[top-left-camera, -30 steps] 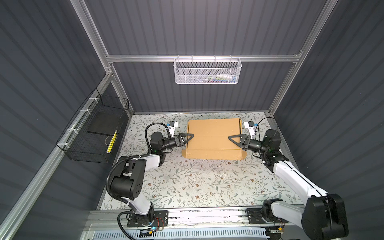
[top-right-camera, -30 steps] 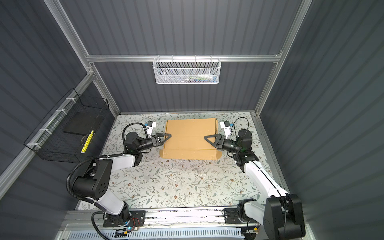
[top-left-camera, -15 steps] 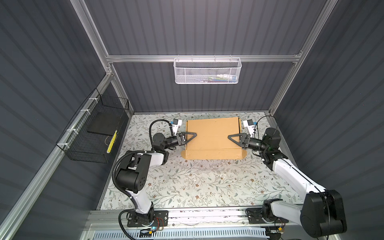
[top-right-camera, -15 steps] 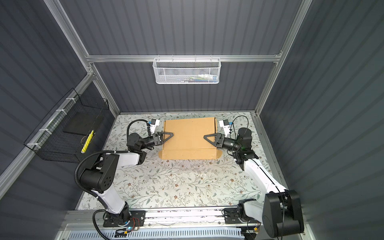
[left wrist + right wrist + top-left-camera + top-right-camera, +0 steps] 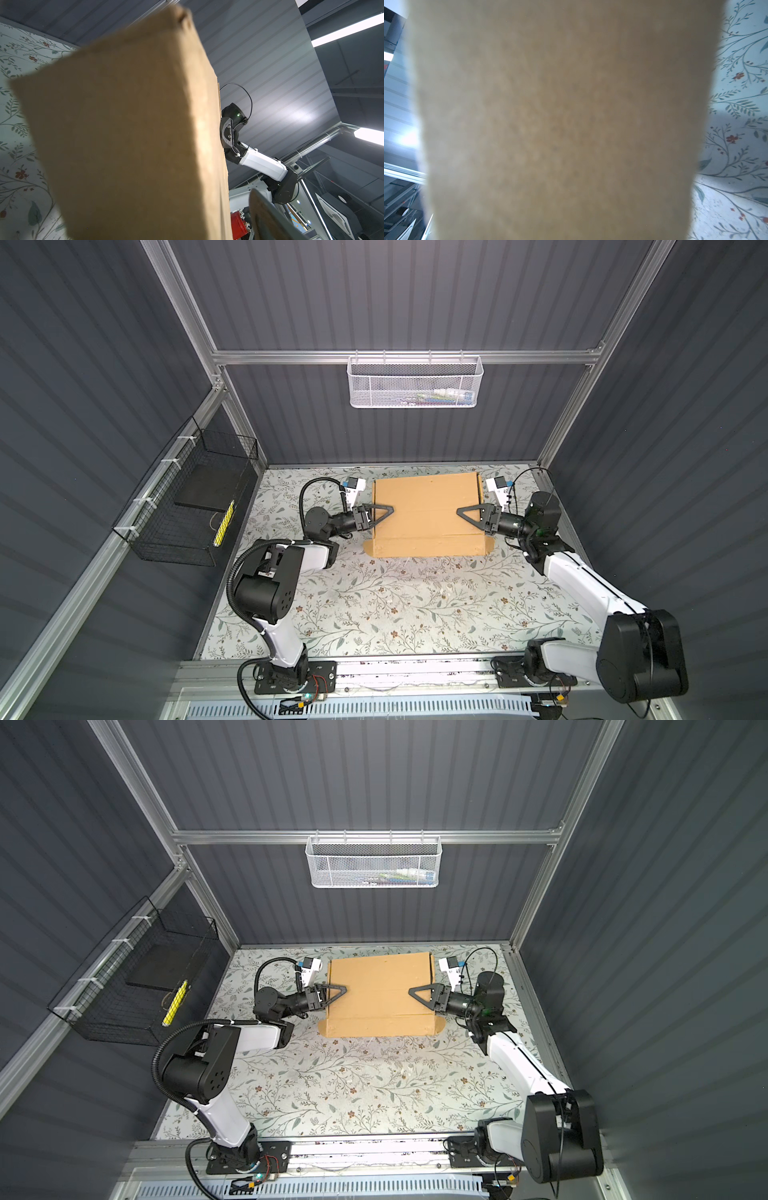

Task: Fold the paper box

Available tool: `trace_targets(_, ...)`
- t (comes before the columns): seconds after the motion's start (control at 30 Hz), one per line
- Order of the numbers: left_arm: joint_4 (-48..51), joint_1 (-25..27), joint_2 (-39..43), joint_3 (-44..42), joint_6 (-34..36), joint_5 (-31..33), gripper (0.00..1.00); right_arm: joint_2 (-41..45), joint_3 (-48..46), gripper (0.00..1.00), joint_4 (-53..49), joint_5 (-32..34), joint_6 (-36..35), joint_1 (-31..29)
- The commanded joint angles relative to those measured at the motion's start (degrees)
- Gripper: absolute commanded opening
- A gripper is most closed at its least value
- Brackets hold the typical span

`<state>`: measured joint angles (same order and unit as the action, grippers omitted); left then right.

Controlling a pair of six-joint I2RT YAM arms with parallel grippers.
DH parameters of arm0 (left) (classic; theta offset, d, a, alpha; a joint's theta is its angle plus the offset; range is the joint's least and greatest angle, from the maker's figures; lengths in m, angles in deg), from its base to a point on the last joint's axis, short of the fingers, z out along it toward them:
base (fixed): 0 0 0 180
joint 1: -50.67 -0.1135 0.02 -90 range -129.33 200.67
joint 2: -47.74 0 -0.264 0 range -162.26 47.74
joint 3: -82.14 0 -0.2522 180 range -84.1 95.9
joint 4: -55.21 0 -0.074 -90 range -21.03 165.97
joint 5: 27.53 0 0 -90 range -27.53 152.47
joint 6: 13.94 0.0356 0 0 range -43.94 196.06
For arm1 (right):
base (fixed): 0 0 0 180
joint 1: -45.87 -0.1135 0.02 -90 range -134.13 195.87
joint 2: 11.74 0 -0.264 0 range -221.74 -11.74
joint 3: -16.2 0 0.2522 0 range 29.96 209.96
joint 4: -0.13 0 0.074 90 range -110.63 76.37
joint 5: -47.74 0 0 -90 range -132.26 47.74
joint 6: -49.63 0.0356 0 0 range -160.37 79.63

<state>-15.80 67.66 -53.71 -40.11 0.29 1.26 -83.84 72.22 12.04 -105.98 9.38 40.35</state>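
Note:
The paper box [image 5: 428, 514] [image 5: 380, 990] is a shallow brown cardboard box with its lid down, at the back middle of the table. My left gripper [image 5: 388, 510] [image 5: 341, 990] reaches over its left edge, turned on its side. One of its fingers [image 5: 268, 218] stands off the lid with a gap, so it is open; the box's side wall [image 5: 124, 135] hides the other. My right gripper [image 5: 460, 512] [image 5: 412, 992] reaches over the right edge. Its upper finger [image 5: 226, 133] lies flat on the lid. Cardboard [image 5: 560, 124] fills the right wrist view and hides the lower finger.
A black wire basket [image 5: 187, 506] hangs on the left wall. A white mesh basket [image 5: 415, 383] hangs on the back rail. Small cardboard tabs [image 5: 368, 549] stick out at the box's front corners. The floral table cover [image 5: 395, 605] stretches in front of the box.
My left arm has swung in and its gripper has crept a little further right over the box's left edge, its jaws narrowing. The right gripper and the box have hardly moved.

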Motion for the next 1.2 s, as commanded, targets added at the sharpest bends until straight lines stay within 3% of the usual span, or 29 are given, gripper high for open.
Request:
trace_targets(0.0,-2.8,0.8,1.1,1.6,-0.3,-1.8,0.83,-0.1,2.0,0.49,0.2,-1.1,-1.8,0.6)
trace_targets(0.23,-2.9,1.4,1.3,2.2,-0.5,-2.0,0.77,0.0,2.6,0.49,-2.0,-1.1,-3.2,0.9)
trace_targets(0.8,-2.8,3.0,0.5,4.4,-1.4,-1.9,0.74,0.9,3.0,0.49,-3.5,-1.1,-3.8,0.9)
trace_targets(1.17,-2.9,3.3,0.2,4.7,-1.5,-1.9,0.62,1.3,3.0,0.50,-3.9,-1.1,-3.9,0.9)
